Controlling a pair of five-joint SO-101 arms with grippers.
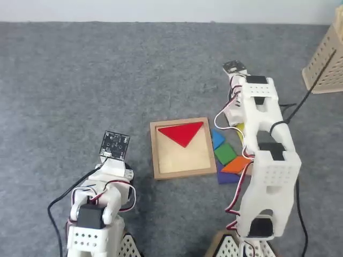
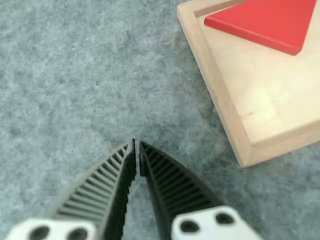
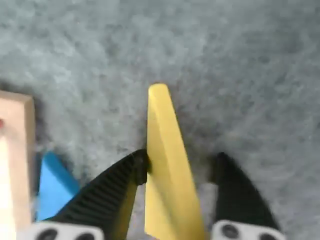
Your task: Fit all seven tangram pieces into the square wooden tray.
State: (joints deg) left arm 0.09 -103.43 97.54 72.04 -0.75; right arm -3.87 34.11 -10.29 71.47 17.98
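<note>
While your left gripper sits pinched empty near the tray, your right gripper straddles the yellow piece, jaws parted.

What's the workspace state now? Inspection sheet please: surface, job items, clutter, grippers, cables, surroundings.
Surface: grey mat covering the table.
Job's things: tray holds one red triangle; blue piece, green piece, orange piece and purple piece lie beside the tray under the right arm; yellow piece sits between the right gripper's jaws.
Clutter: nothing seen.
Grippers: left gripper over bare mat near a tray corner, jaws almost closed, empty; right gripper jaws apart around the yellow piece, one touching it.
Cables: wires along both arms; black cable beside the right arm.
Surroundings: perforated beige basket at the far right edge.
</note>
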